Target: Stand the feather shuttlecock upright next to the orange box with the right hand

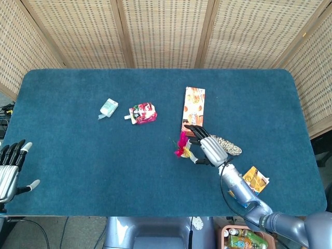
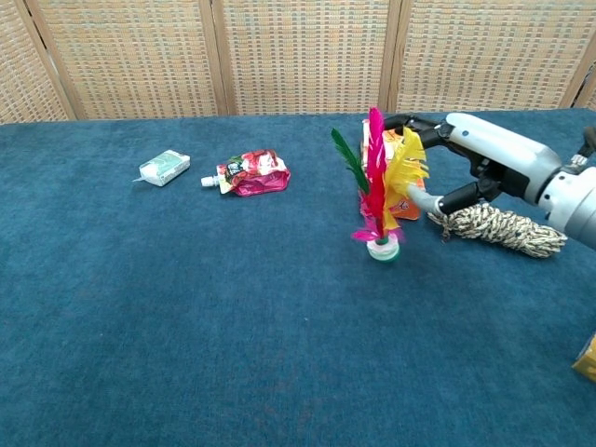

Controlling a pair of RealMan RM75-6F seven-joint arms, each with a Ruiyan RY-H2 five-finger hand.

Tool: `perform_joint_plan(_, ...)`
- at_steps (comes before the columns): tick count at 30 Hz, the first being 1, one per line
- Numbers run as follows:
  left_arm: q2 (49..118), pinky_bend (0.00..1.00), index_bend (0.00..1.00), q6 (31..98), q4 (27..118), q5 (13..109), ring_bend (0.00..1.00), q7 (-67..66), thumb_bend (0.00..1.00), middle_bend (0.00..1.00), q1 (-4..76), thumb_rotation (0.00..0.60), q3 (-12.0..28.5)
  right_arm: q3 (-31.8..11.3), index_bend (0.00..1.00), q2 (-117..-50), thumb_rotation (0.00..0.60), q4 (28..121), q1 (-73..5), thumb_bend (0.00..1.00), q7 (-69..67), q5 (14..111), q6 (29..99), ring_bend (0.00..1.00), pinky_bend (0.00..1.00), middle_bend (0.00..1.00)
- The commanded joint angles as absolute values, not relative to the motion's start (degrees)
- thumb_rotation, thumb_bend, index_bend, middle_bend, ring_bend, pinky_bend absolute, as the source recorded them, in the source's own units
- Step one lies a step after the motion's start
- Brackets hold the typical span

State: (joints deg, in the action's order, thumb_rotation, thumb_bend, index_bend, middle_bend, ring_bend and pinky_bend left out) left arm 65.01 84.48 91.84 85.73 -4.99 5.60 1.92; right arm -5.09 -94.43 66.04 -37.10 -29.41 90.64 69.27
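The feather shuttlecock [image 2: 376,191] stands upright with its round base on the blue table [image 1: 78,155], its pink, yellow and green feathers pointing up. It is just in front of the near end of the orange box [image 1: 193,111], which lies flat. My right hand [image 2: 470,158] reaches in from the right and holds the feathers between its fingers [image 2: 406,122] above and thumb below. In the head view the shuttlecock [image 1: 182,144] sits at the tips of that right hand [image 1: 209,149]. My left hand [image 1: 9,168] is held above the table's left front edge, fingers apart and holding nothing.
A braided rope bundle [image 2: 498,228] lies right of the shuttlecock, under my right forearm. A pink pouch [image 1: 142,113] and a small white-green pack [image 1: 108,107] lie to the left. A yellow-orange packet [image 1: 253,180] sits near the front right.
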Motion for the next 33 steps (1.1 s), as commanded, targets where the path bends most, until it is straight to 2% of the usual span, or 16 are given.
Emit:
perform_joint_plan(1,65.07,0.0,0.0,84.51,91.94,85.99,0.0,-5.31,0.0,0.0,5.61,0.6,1.77,-3.57,0.66,-93.19,0.6,65.77,-36.04,0.49,-29.59,91.87,70.22,0.0,0.0,0.06)
perform_joint_plan(10,65.23,0.0,0.0,84.92,92.26,86.81,0.0,-5.78,0.0,0.0,5.45,0.6,1.37,-2.55,0.64,-92.23,0.6,63.76,-34.77,0.49,-31.61,90.35,68.52,0.0,0.0,0.06)
perform_joint_plan(11,65.23,0.0,0.0,84.98,92.28,86.8,0.0,-5.77,0.0,0.0,5.41,0.6,1.37,-2.31,0.6,-92.07,0.6,63.43,-34.58,0.48,-32.39,90.6,68.75,0.0,0.0,0.06)
perform_joint_plan(13,65.24,0.0,0.0,85.07,92.28,86.83,0.0,-5.79,0.0,0.0,5.36,0.6,1.37,-1.68,0.43,-91.77,0.6,62.85,-34.31,0.46,-34.01,91.52,69.49,0.0,0.0,0.06)
perform_joint_plan(15,65.25,0.0,0.0,85.17,92.3,86.93,0.0,-5.8,0.0,0.0,5.34,0.6,1.36,-0.93,0.32,-91.37,0.6,62.36,-34.07,0.44,-35.64,92.56,70.21,0.0,0.0,0.06)
perform_joint_plan(23,65.56,0.0,0.0,84.86,92.22,87.24,0.0,-6.48,0.0,0.0,5.47,0.6,1.11,0.33,0.15,-90.06,0.6,62.95,-32.92,0.42,-34.69,96.44,75.72,0.0,0.0,0.06)
perform_joint_plan(29,65.32,0.0,0.0,85.57,92.57,87.37,0.0,-6.08,0.0,0.0,5.14,0.6,1.17,1.42,0.05,-87.51,0.6,65.95,-30.99,0.3,-33.0,97.73,79.05,0.0,0.0,0.04)
perform_joint_plan(33,65.12,0.0,0.0,85.85,92.73,87.6,0.0,-5.98,0.0,0.0,4.98,0.6,1.08,1.75,0.0,-84.21,0.6,69.29,-29.47,0.12,-31.26,98.35,81.65,0.0,0.0,0.0)
